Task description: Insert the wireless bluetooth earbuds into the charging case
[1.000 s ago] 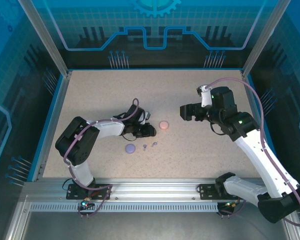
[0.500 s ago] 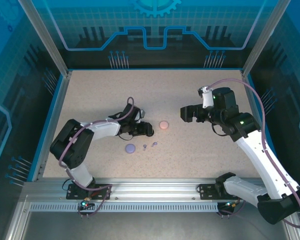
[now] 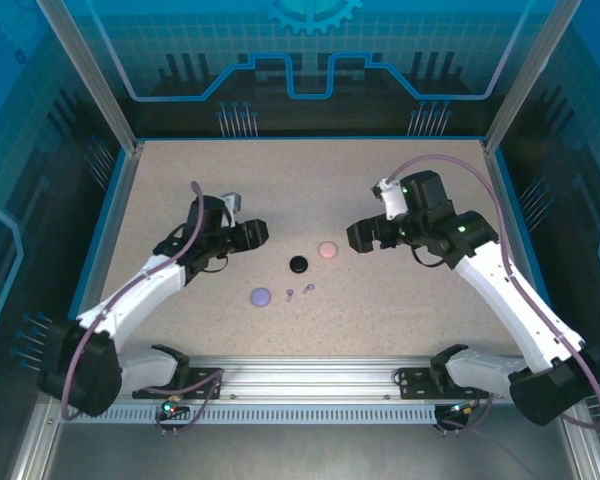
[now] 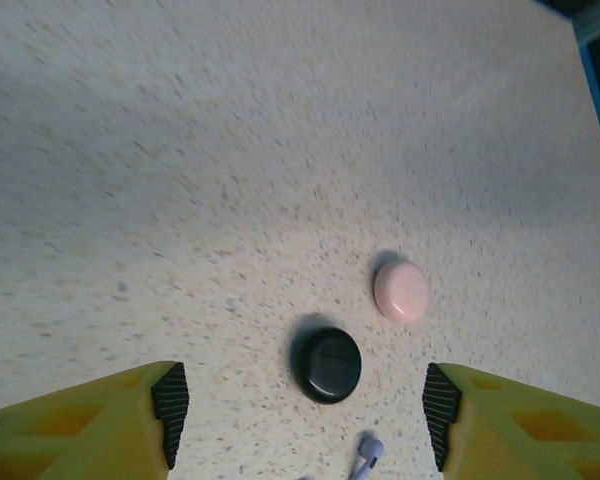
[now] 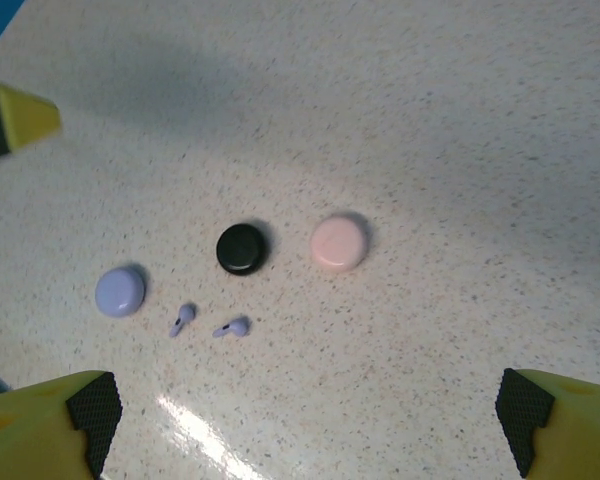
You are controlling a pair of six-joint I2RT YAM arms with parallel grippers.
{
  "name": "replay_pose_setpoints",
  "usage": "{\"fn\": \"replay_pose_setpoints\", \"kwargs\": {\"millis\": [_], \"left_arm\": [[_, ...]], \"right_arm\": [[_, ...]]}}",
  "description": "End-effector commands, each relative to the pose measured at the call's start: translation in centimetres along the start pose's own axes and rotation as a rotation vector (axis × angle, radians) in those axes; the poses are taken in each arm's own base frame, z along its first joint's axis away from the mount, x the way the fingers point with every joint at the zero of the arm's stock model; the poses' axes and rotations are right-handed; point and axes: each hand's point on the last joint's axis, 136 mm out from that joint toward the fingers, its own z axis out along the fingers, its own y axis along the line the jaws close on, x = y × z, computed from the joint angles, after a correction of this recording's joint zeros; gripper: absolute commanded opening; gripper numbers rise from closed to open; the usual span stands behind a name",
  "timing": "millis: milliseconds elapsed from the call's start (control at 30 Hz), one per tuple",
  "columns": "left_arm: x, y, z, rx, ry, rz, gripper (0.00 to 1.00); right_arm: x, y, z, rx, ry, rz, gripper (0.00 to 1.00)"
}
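Left gripper [image 3: 252,233]: over the table [image 3: 180,180], left of the cases, jaws apart with nothing between them.
Right gripper [image 3: 357,238]: hovering just right of the pink case [image 5: 338,242], jaws spread wide, empty.
Lavender earbuds [image 5: 182,319]: two, loose on the tabletop side by side, just right of the lavender case [image 5: 120,290] and on the near side of the black case [image 5: 241,248]; touching neither.
Cases: three round ones, each apparently closed and apart from the others, with black between lavender and pink.
Step in hand: probably a changeover between pairs. Black and pink cases look finished, and the lavender pair is not yet in.
Next move: likely opening the lavender case with one arm steadying it, then a fine pinch on one bud's stem. Tiny and light, so easy to flick away across the smooth tabletop.
Care needed: a low, slow approach, with the jaws narrowed before closing and centred on the bud, not beside it.
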Motion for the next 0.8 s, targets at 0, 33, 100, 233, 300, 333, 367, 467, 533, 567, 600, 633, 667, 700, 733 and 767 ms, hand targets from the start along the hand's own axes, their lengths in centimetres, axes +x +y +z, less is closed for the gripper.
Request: {"fn": "replay_pose_setpoints", "kwargs": {"millis": [0,33,100,233,300,333,367,467,533,567,600,633,667,700,733,767], "left_arm": [[-0.8,1.9,-2.9,-0.091,-0.066,0.028,0.7],[-1.2,2.1,-3.7,-0.102,-0.094,0.031,0.71],[-2.2,2.5,-5.4,-0.122,-0.154,0.032,0.74],[-3.9,2.9,-8.7,-0.151,-0.275,0.047,0.78],[-4.5,2.8,-10.1,-0.165,-0.319,0.072,0.78],[-4.9,2.7,-10.8,-0.175,-0.34,0.092,0.78],[-5.2,2.6,-11.5,-0.184,-0.358,0.111,0.78],[-6.0,2.1,-13.7,-0.201,-0.414,0.164,0.78],[-6.6,1.4,-15.2,-0.194,-0.454,0.204,0.79],[-6.9,1.0,-15.9,-0.185,-0.473,0.229,0.79],[-7.1,0.5,-16.6,-0.177,-0.492,0.249,0.79],[-7.3,0.1,-17.4,-0.17,-0.511,0.27,0.79],[-7.5,-0.2,-18.2,-0.165,-0.534,0.288,0.79],[-7.7,-0.5,-18.9,-0.161,-0.556,0.3,0.79],[-7.9,-0.9,-19.7,-0.156,-0.579,0.314,0.79],[-8.1,-1.2,-20.5,-0.149,-0.603,0.322,0.79]], "right_arm": [[0.0,1.5,0.7,-0.007,0.059,-0.059,1.0],[0.2,2.0,1.2,-0.007,0.086,-0.054,1.0],[0.7,3.2,2.4,0.006,0.139,-0.051,1.0],[2.1,6.3,5.6,0.032,0.243,-0.022,1.0],[3.0,7.9,7.3,0.052,0.282,0.003,1.0],[3.5,8.7,8.3,0.054,0.301,0.009,1.0],[4.0,9.6,9.3,0.06,0.32,0.018,1.0],[5.4,11.7,11.7,0.074,0.364,0.031,0.99],[6.3,13.0,13.1,0.085,0.39,0.02,0.99],[6.6,13.6,13.7,0.091,0.401,0.012,0.97],[6.9,14.2,14.2,0.094,0.409,0.003,0.95],[7.3,14.7,14.7,0.1,0.421,-0.006,0.95],[7.6,15.3,15.2,0.106,0.43,-0.016,0.94],[7.8,15.7,15.7,0.109,0.437,-0.023,0.93],[8.2,16.1,16.2,0.111,0.448,-0.032,0.91],[8.6,16.5,16.7,0.116,0.462,-0.042,0.9]]}}
